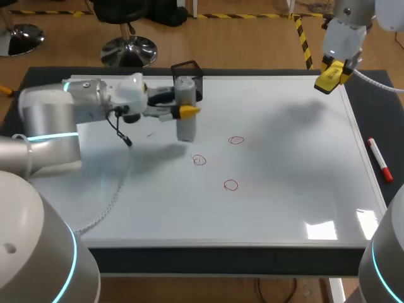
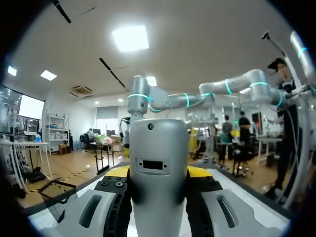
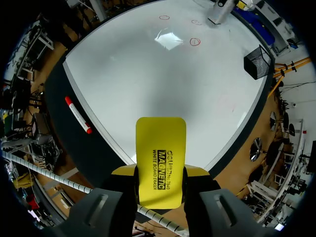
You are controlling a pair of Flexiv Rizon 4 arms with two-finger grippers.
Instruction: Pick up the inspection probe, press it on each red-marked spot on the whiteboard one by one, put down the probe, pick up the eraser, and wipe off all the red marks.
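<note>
Hovering above the white rectangular whiteboard (image 1: 284,208), the left gripper (image 1: 187,111) gripped the grey cylindrical probe (image 2: 158,148) near three red circle marks (image 1: 230,185); the right gripper (image 1: 331,74) clamped the flat yellow eraser (image 3: 161,153) over its far corner. Risk: tilted probe could skid, smearing ink.

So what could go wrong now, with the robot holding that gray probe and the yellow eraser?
The probe in the left gripper is off to one side of the three red circles. It might press bare whiteboard and miss them. The right gripper holds the yellow eraser near the board's far corner. If it wipes too soon, unchecked marks would vanish.
</note>
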